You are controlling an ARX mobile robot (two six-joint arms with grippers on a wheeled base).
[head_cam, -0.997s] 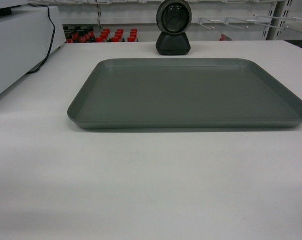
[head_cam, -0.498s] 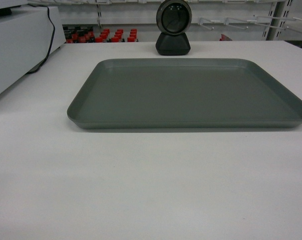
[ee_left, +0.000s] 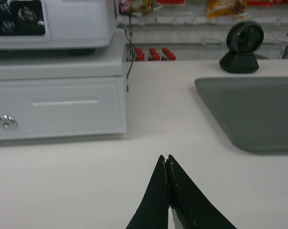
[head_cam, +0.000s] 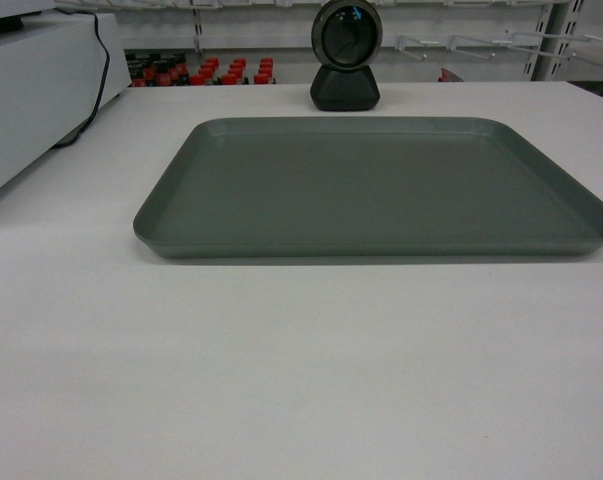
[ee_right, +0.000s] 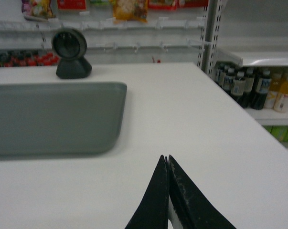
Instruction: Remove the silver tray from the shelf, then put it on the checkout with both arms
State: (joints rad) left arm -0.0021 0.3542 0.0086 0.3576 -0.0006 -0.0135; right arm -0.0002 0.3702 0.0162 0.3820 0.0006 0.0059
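The silver tray (head_cam: 376, 185) lies flat on the white checkout (head_cam: 281, 370), wide and grey with a low rim. In the left wrist view the silver tray (ee_left: 258, 112) is to the upper right of my left gripper (ee_left: 166, 158), which is shut with nothing in it, over bare counter and apart from the tray. In the right wrist view the silver tray (ee_right: 53, 117) is to the upper left of my right gripper (ee_right: 165, 158), also shut and empty. Neither gripper appears in the head view. A shelf (ee_right: 258, 57) with bottles stands off the counter's right side.
A round black scanner on a stand (head_cam: 346, 55) sits just behind the tray. A white cash register with a drawer (ee_left: 58, 81) and a black cable stands at the counter's left. Red-capped bottles (head_cam: 206, 72) line the back shelves.
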